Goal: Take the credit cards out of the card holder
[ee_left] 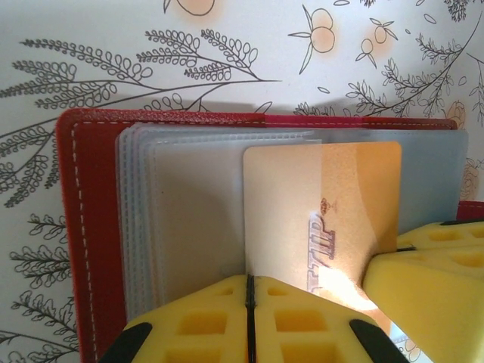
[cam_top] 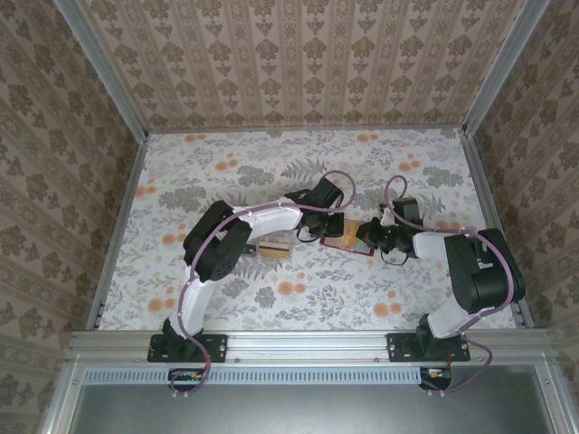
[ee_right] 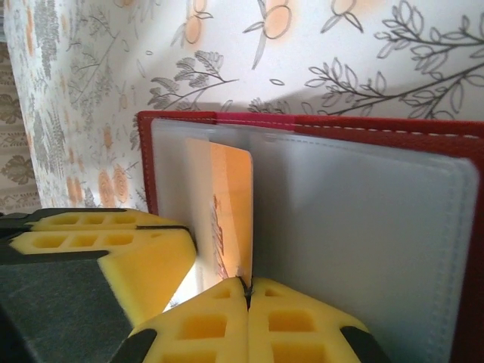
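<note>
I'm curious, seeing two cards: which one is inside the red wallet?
The gold card, tucked among the clear sleeves; the other card lies loose on the table, left of the wallet.

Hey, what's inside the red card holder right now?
In the red card holder, a gold card sits among clear plastic sleeves, its near end covered by the left claw. Whether other cards lie in the stacked sleeves underneath is hidden.

I see floral-print tabletop (cam_top: pixel 226 172), evenly lit. Damask wallpaper walls (cam_top: pixel 298 63) rise at tabletop's far, left and right sides. Aluminium rail (cam_top: pixel 298 342) along tabletop's near edge; aluminium posts (cam_top: pixel 102 68) at its far corners.
</note>
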`<action>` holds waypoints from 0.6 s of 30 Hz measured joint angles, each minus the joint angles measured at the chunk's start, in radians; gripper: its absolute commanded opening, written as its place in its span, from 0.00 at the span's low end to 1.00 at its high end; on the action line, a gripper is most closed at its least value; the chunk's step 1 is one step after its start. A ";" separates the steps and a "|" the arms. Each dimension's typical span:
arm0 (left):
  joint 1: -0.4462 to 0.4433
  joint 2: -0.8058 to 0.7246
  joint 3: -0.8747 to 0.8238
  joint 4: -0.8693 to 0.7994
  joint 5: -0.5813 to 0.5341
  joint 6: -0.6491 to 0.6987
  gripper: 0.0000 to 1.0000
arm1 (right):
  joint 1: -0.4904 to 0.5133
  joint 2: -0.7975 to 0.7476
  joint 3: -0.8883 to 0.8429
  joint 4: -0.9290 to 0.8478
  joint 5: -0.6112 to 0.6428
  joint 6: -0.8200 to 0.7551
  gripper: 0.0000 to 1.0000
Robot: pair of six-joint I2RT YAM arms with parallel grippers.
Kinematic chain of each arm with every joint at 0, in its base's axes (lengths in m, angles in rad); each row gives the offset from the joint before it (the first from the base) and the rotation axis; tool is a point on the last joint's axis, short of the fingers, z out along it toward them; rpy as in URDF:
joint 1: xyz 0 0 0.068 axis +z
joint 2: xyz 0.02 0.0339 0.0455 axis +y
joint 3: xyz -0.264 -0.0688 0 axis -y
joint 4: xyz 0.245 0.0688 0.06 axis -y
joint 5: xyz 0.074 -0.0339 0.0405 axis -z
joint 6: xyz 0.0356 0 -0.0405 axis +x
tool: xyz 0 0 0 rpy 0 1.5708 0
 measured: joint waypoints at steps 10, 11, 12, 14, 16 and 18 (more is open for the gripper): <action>0.008 0.000 -0.007 0.012 0.016 0.000 0.09 | -0.074 -0.119 -0.103 -0.006 -0.002 0.000 0.00; 0.008 -0.001 -0.008 0.013 0.018 0.000 0.09 | -0.083 -0.138 -0.113 -0.014 -0.002 0.000 0.00; 0.008 -0.001 -0.008 0.013 0.019 0.000 0.09 | -0.089 -0.155 -0.120 -0.023 -0.002 0.000 0.00; 0.008 -0.001 -0.008 0.014 0.021 0.000 0.09 | -0.098 -0.208 -0.132 -0.057 0.003 -0.004 0.00; 0.008 -0.002 -0.008 0.016 0.024 0.000 0.09 | -0.103 -0.274 -0.137 -0.101 0.011 -0.014 0.00; 0.008 -0.005 -0.011 0.018 0.025 0.000 0.09 | -0.103 -0.347 -0.136 -0.148 0.027 -0.031 0.00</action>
